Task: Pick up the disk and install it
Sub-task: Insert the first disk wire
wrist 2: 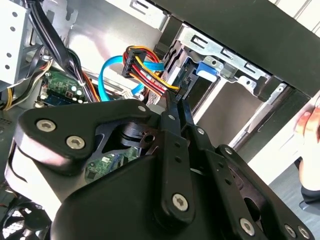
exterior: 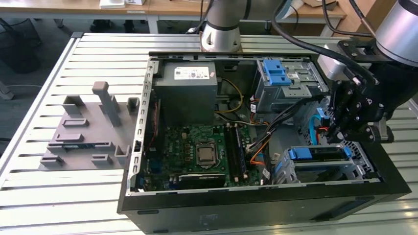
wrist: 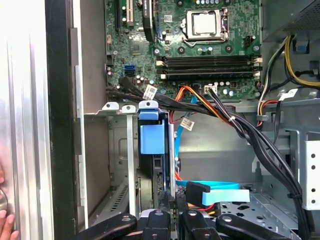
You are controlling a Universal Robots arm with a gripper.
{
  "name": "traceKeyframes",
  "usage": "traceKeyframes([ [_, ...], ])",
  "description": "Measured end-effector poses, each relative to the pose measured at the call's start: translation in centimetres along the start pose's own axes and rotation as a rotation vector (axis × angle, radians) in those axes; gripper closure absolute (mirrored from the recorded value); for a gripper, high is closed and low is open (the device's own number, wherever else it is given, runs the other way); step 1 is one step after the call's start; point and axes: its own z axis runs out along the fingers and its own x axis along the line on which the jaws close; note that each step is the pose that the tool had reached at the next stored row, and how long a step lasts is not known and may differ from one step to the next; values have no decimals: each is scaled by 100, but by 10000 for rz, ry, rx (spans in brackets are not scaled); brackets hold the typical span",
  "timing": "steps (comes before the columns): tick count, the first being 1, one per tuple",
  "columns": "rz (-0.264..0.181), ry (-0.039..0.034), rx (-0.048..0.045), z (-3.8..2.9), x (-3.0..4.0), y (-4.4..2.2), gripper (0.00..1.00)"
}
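Blue plastic rails mark the disk (exterior: 318,153), which sits edge-on in the drive cage (exterior: 356,169) at the corner of the open computer case (exterior: 261,205), on the far side of the motherboard (exterior: 202,152) from the grey foam fixture (exterior: 88,129) lying on the slatted counter (exterior: 39,200). In the first wrist view the disk (wrist: 152,137) stands slotted between the cage's metal walls, its blue tab toward the motherboard (wrist: 200,45). The black hand (exterior: 346,128) hangs just above the cage, and its thin fingertips (wrist: 169,200) sit drawn close together at the disk's near edge; they seem to pinch it, though from here I can't be sure of real contact. A bundle of orange, red and yellow wires (wrist 2: 145,70) and a light blue data cable (wrist: 215,187) run just beside the cage. The grey power supply (exterior: 189,93) sits past the motherboard from the cage.
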Motion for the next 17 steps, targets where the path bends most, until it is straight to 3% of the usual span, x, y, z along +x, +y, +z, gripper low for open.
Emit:
traceKeyframes([
  [17,56,-1,-8,69,51,-3,84],
])
